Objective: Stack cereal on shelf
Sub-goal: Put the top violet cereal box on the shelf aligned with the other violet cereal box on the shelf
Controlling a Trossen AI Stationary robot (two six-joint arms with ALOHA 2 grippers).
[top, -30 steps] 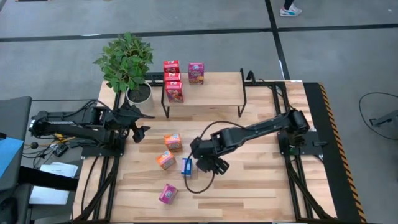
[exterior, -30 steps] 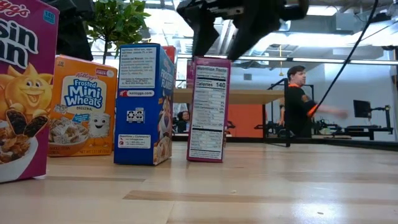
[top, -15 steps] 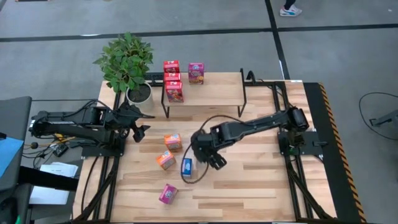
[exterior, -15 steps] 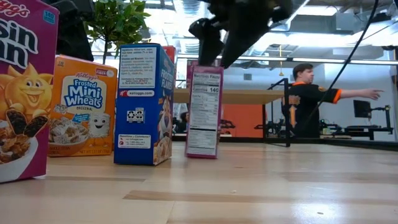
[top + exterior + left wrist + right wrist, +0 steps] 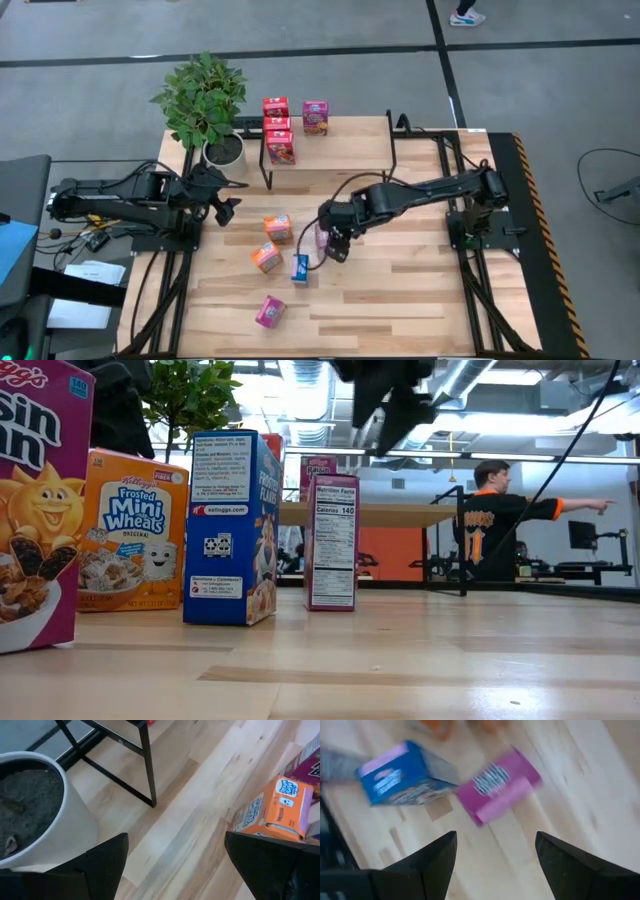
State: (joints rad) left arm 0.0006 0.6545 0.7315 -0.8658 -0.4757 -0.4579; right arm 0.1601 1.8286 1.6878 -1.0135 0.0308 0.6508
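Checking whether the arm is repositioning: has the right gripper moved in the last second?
Yes. In the overhead view the right gripper has moved toward the shelf, from beside the blue box.

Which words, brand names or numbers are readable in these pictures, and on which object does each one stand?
"Frosted Mini Wheats": front of the orange box, low view.
"Nutrition Facts", "Calories 140": side panel of the magenta box.
"kelloggs.com": side of the blue box.
"sin": cut-off letters on the near magenta box.
Smaller print on these panels, and labels in the other views, cannot be read.
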